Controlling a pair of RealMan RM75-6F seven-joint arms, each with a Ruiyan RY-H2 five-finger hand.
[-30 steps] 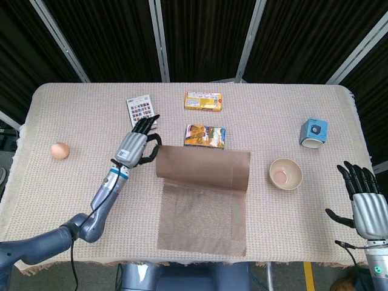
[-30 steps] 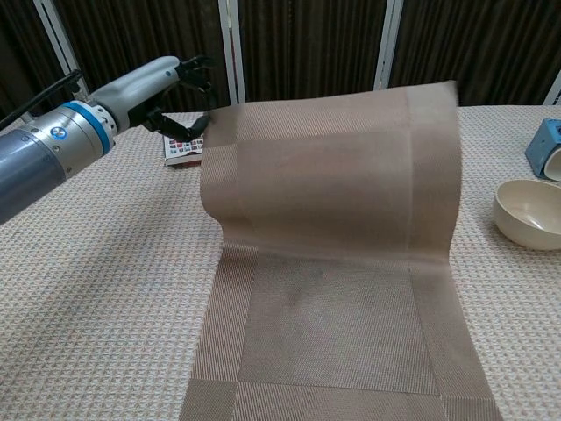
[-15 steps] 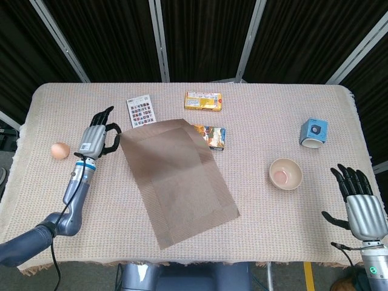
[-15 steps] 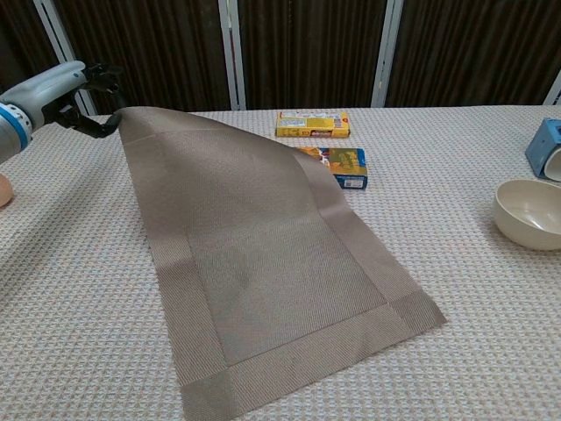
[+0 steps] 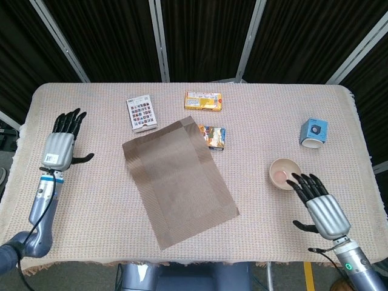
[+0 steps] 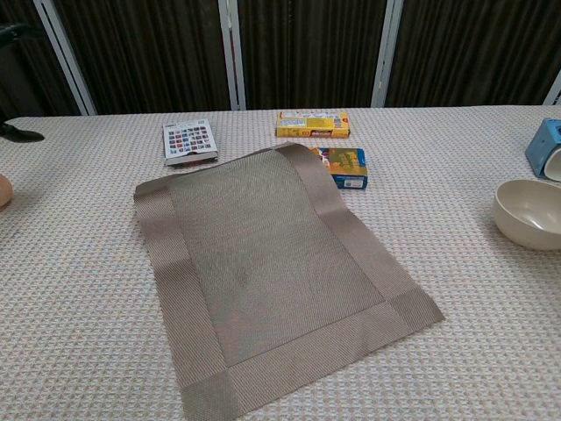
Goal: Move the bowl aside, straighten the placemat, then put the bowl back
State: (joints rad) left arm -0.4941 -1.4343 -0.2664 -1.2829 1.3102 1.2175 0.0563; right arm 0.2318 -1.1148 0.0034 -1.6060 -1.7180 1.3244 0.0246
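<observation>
— Where is the placemat?

— Flat on the table, near the middle, but turned at an angle — its far corner lies over an edge of the blue and orange packet.

— And the bowl?

— Off to the right of the placemat, well apart from it, upright on the cloth. In the chest view it sits at the right edge, with something pinkish showing inside from above.

— The hands?

— The left hand is out at the left side of the table, fingers spread and pointing away from the robot, holding nothing. The right hand is just beside the bowl on its near side, fingers apart, fingertips well above the rim, not touching it. It holds nothing either.

— Anything else on the table?

— A card of coloured squares beyond the placemat's far left corner, a yellow packet further back, a blue and white box at the right, beyond the bowl.
</observation>
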